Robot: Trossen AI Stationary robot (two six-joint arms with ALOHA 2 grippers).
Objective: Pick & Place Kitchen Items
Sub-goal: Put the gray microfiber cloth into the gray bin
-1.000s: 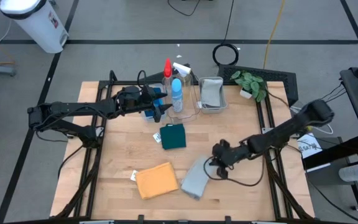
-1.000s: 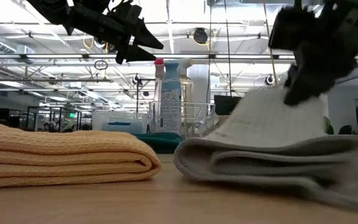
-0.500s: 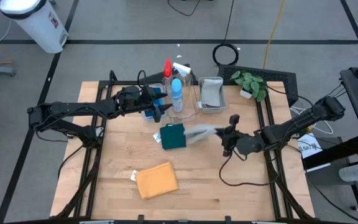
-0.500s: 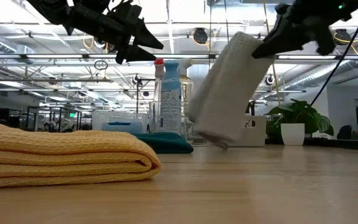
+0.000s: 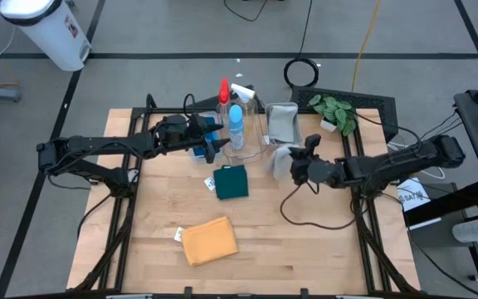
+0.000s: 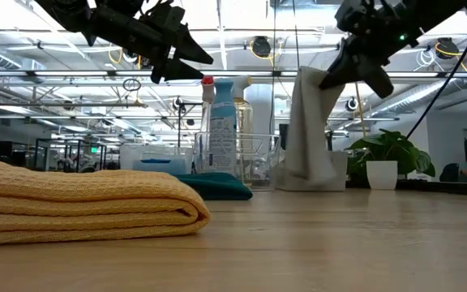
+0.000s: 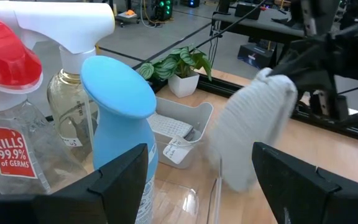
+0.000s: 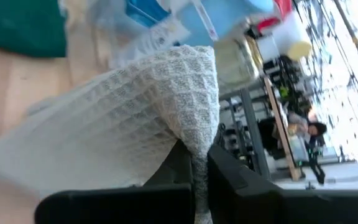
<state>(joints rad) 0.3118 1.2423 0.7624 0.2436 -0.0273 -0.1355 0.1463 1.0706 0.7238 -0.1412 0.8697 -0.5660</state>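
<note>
My right gripper [image 5: 295,169] is shut on a folded grey waffle cloth [image 5: 280,160] just in front of the grey bin [image 5: 281,143]; the cloth also shows in the low view [image 6: 309,130] and the right wrist view [image 8: 123,130]. My left gripper [image 5: 219,146] is open and empty beside the blue-topped spray bottle [image 5: 236,124]. Red-topped [image 5: 223,88] and white-topped [image 5: 243,91] bottles stand behind it. A dark-green cloth [image 5: 231,182] and an orange cloth [image 5: 208,241] lie flat on the table. My right gripper pinches a folded edge of the grey cloth [image 8: 197,140] between its two fingers, several layers together. The fingers come from the table's right side, slanting a little down. The cloth hangs slack below them [image 6: 306,162]; whether its lower end touches the table I cannot tell.
Another grey cloth lies in the grey bin [image 5: 282,124] at the back. A potted leafy plant [image 5: 334,110] stands at the back right. Blue sponges [image 5: 208,126] show by my left gripper. Bare wood lies between the orange cloth and the right edge.
My right gripper has lifted the grey cloth off the table near the front and carried it up and toward the far edge, to the grey bin. The cloth, then lying folded flat, now hangs from the fingers.
</note>
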